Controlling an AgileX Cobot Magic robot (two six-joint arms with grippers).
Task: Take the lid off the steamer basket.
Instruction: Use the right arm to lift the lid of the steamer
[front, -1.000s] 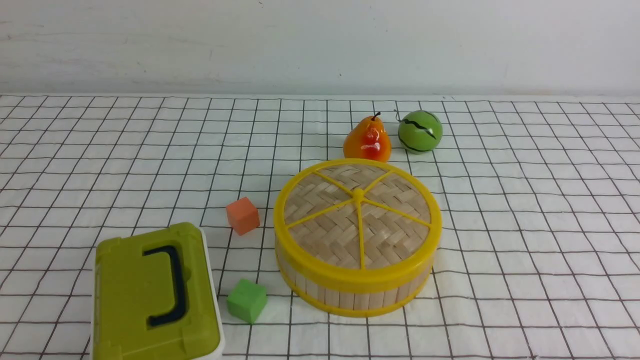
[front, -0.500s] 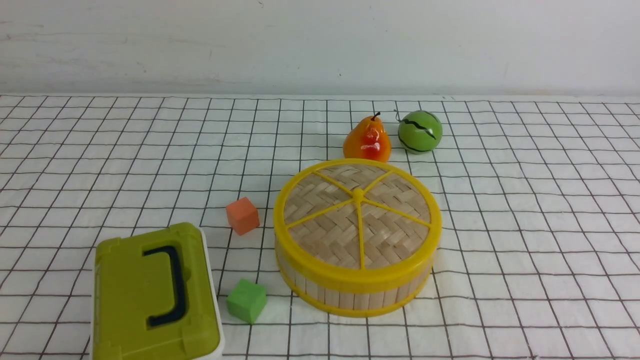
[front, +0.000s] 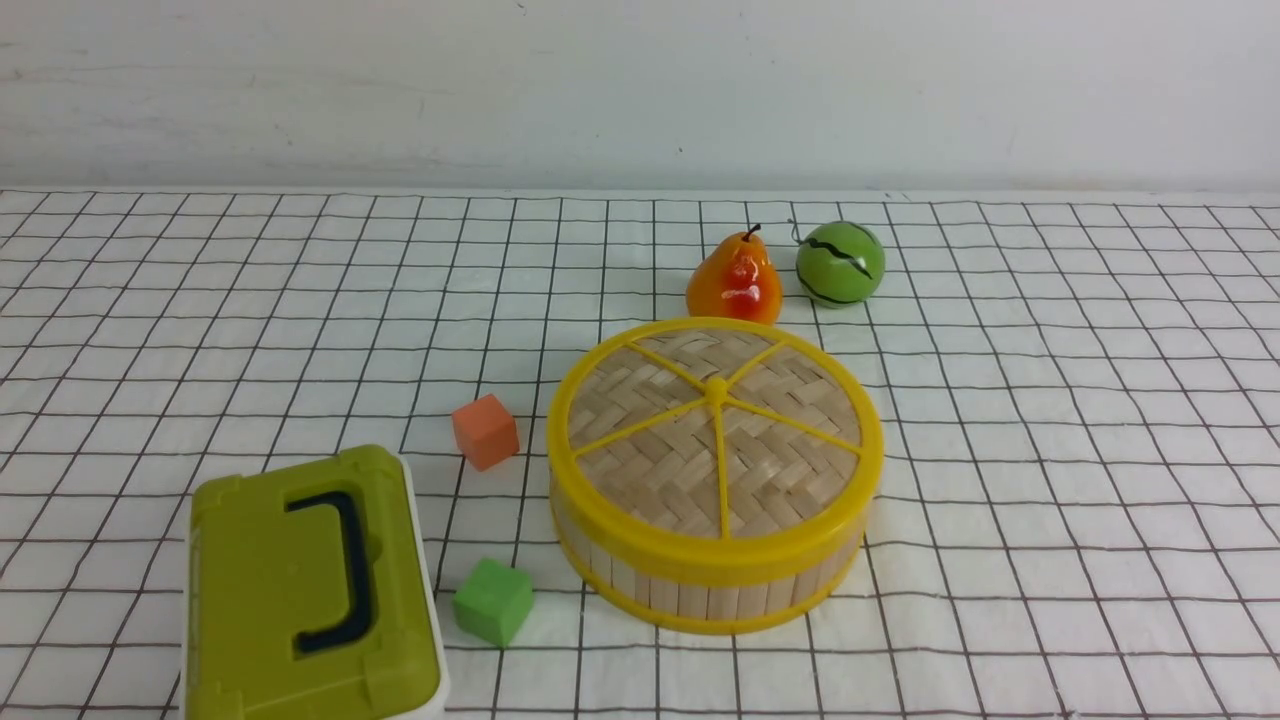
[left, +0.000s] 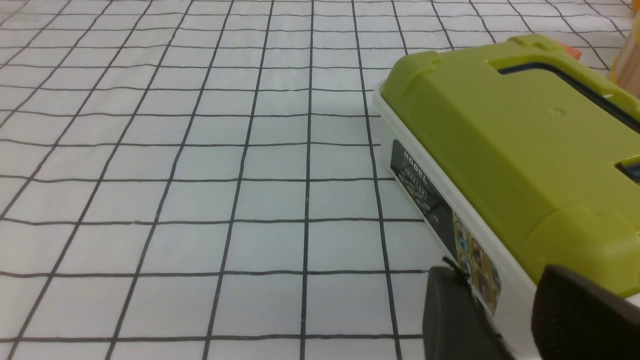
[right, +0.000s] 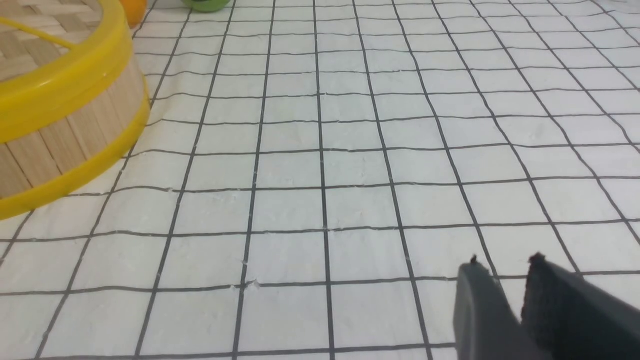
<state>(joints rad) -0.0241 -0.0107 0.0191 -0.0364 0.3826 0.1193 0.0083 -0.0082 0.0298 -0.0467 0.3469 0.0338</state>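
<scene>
On steamer basket (front: 700, 585) | lid (front: 715, 440): woven bamboo, yellow rim, five spokes

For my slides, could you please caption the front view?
Lid seated on steamer basket, among pear, green ball, orange cube, green cube and olive box.

A plain white wall (front: 640, 90) fills the upper frame; below it lies a white tablecloth (front: 1050, 450) with a black grid.

The flat round woven-bamboo lid (front: 715, 430), with a thick yellow plastic rim, five yellow spokes and a small centre knob, sits level and closed on the round shallow bamboo-slat steamer basket (front: 700, 592). The basket is yellow-rimmed top and bottom and stands upright on the white grid-lined counter (front: 1010, 450).
</scene>
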